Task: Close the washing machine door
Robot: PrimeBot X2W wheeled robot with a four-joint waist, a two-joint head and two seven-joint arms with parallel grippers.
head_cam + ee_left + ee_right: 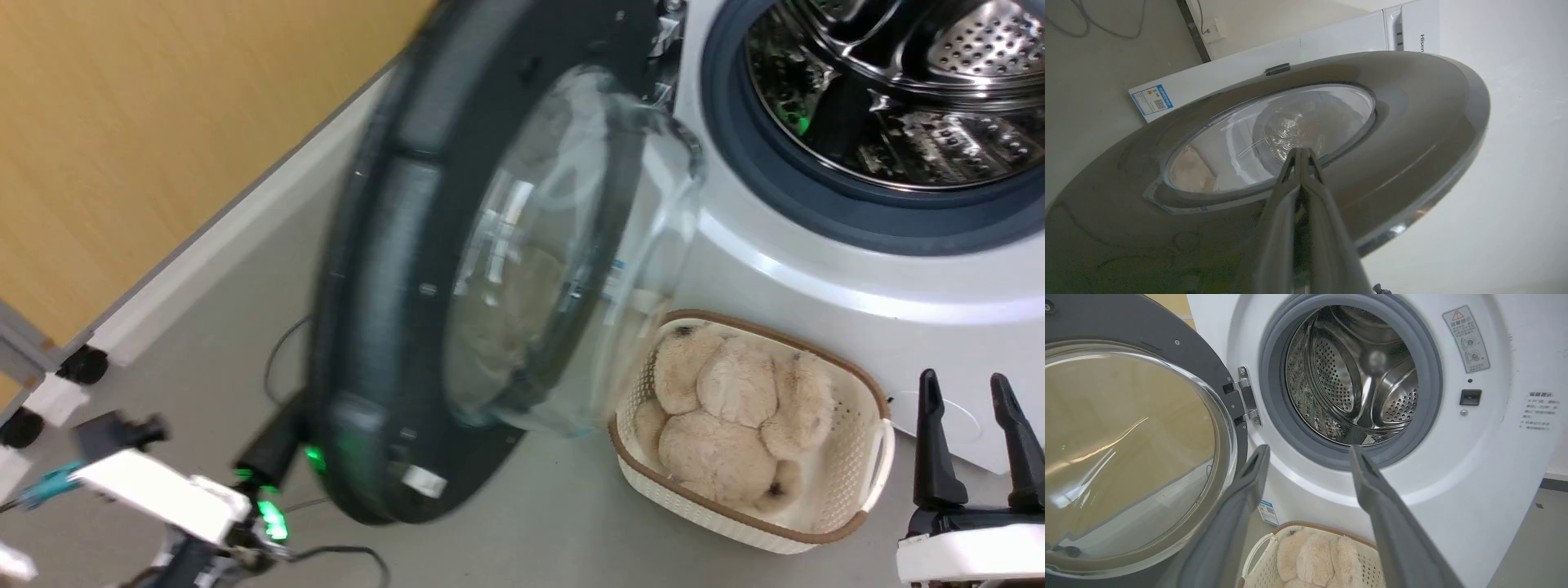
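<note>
The washing machine door [392, 269] stands open, swung out from the washing machine [816, 269], and looks blurred in the head view. Its hinge [1245, 396] sits left of the steel drum [1355, 375]. My left gripper [1300, 152] is shut with nothing in it. Its tips rest at the door's glossy outer face [1412, 122], by the lower rim of the window. In the head view the door hides that gripper, and its pale forearm [155, 490] shows at the lower left. My right gripper [963, 380] is open at the lower right, away from the door. Its fingers [1249, 486] point at the drum opening.
A white basket [702, 514] with a beige plush toy [735, 408] stands on the floor right under the door's swing, against the machine's front. A yellow wall panel [122, 122] and a wheeled frame [82, 363] are to the left. Cables [282, 351] lie on the floor.
</note>
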